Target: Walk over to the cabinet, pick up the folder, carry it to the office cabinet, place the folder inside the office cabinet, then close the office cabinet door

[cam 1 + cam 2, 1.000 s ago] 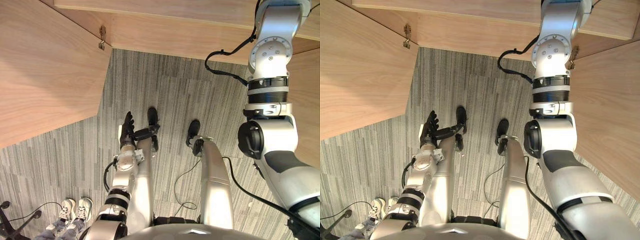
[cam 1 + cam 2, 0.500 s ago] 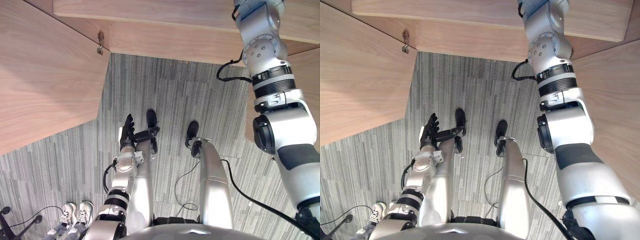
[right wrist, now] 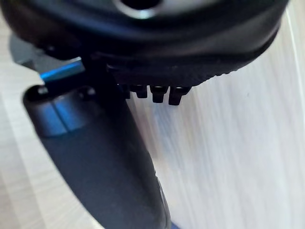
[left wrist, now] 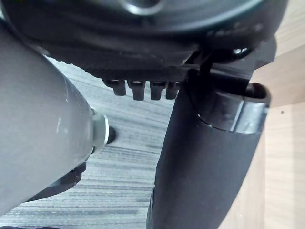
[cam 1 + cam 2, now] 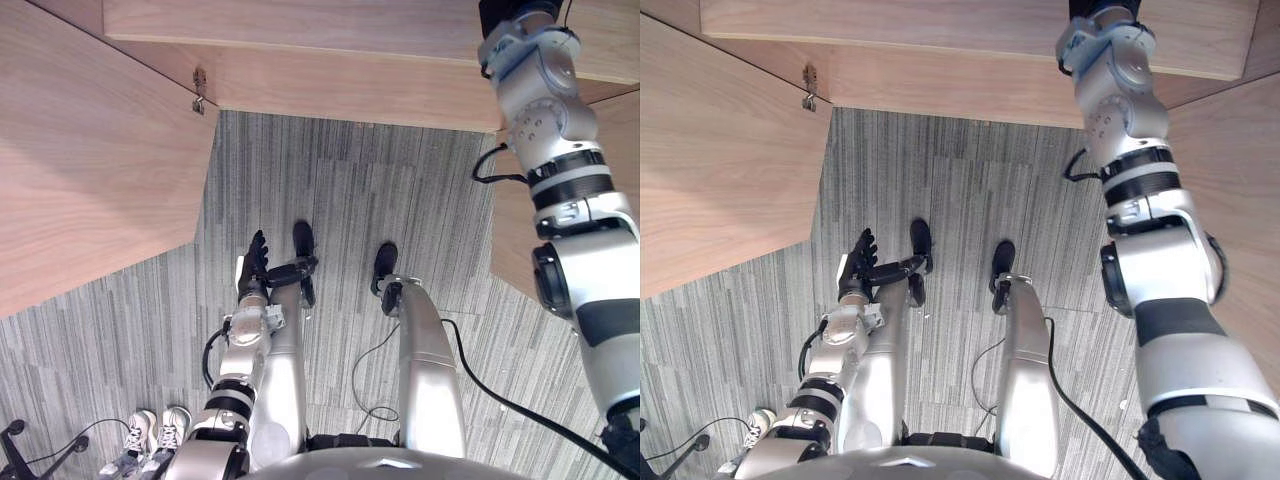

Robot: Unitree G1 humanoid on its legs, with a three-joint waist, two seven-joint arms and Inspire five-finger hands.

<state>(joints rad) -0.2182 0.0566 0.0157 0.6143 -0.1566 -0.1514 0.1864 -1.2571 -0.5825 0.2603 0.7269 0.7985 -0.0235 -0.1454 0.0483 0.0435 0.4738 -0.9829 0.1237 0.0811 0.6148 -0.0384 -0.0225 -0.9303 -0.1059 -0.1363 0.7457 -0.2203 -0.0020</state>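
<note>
Right hand [image 3: 100, 148] extended into the far office cabinet [image 5: 350, 80], grasp indiscernible, with possibly the folder [image 3: 59, 74], a blue edge, beside its thumb; left hand [image 5: 256, 262] hung near, fingers loosely apart; release was advisable only once the folder rested fully inside

Right robot hand [image 5: 505, 12] prob. cropped at top.

Left robot hand [image 5: 256, 264] low over striped carpet [image 5: 350, 190], fingers straight — open cabinet door [image 5: 90, 170] left; right arm [image 5: 560, 190] raised.
</note>
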